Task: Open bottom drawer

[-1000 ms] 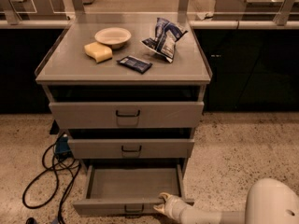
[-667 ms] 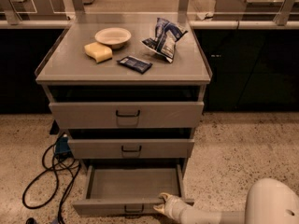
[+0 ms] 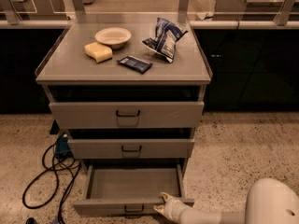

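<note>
The bottom drawer [image 3: 133, 183] of the grey metal cabinet stands pulled out, and its plain grey inside shows with nothing in it. Its slim front [image 3: 107, 206] runs along the bottom edge of the view, with the small dark loop handle [image 3: 134, 211] at its centre. My gripper [image 3: 164, 204] is at the drawer's front rim, right of the handle, on the end of my white arm [image 3: 219, 216] that comes in from the lower right. The middle drawer [image 3: 131, 149] and the top drawer [image 3: 127, 114] are partly open.
On the cabinet top [image 3: 70, 64] lie a white bowl [image 3: 113, 36], a yellow sponge [image 3: 98, 52], a dark blue packet [image 3: 135, 63] and a blue-white chip bag [image 3: 165, 38]. Black cables [image 3: 44, 176] loop on the speckled floor to the left. Dark counters stand behind.
</note>
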Available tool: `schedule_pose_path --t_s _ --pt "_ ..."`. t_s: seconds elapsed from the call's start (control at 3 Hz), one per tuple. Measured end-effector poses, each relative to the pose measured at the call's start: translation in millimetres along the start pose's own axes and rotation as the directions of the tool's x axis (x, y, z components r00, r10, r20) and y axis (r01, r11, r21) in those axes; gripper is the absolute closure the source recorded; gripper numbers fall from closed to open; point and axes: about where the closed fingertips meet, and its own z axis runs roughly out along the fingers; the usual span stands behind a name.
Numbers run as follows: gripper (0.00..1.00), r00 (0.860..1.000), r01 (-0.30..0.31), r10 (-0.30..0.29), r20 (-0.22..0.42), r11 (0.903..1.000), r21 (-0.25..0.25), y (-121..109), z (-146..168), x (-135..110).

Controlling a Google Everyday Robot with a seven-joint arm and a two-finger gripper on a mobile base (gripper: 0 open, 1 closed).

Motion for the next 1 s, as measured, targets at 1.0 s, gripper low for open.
schedule_pose_path --t_s 1.0 --pt "0.00 1.000 0.000 0.000 0.000 1.0000 0.000 0.0 0.0 0.0"
